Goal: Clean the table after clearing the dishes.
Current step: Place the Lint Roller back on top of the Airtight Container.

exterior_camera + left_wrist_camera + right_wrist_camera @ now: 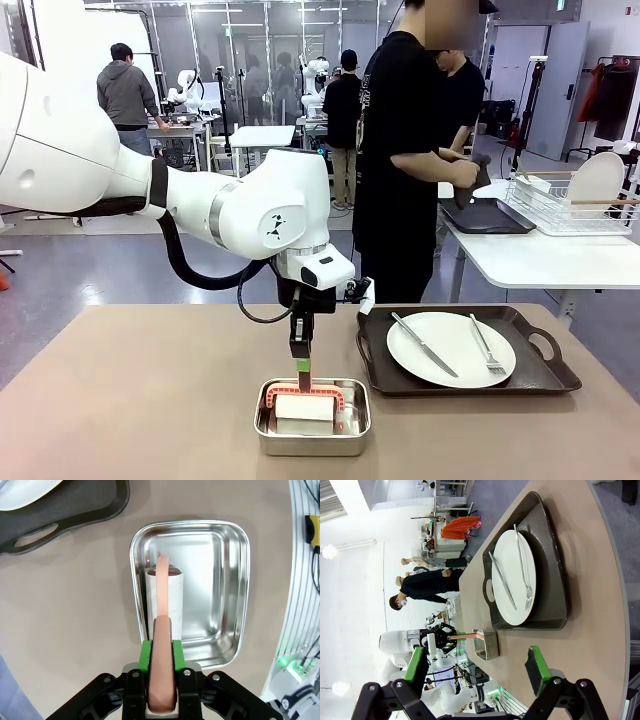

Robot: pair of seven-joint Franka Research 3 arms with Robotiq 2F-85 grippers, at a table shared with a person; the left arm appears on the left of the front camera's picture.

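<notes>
The left gripper (161,652) pinches the likely light roller's (175,595) stiff pink handle (162,630), its drum in the pan (222,580) just beyond the fingertips; the right gripper (476,665) gapes wide.

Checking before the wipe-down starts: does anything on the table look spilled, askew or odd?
Nothing is spilled or damaged. One tray with its plate, knife and fork sits on the table, not yet cleared, while the left gripper is shut on the handle of the roller, which stands in the pan.
</notes>
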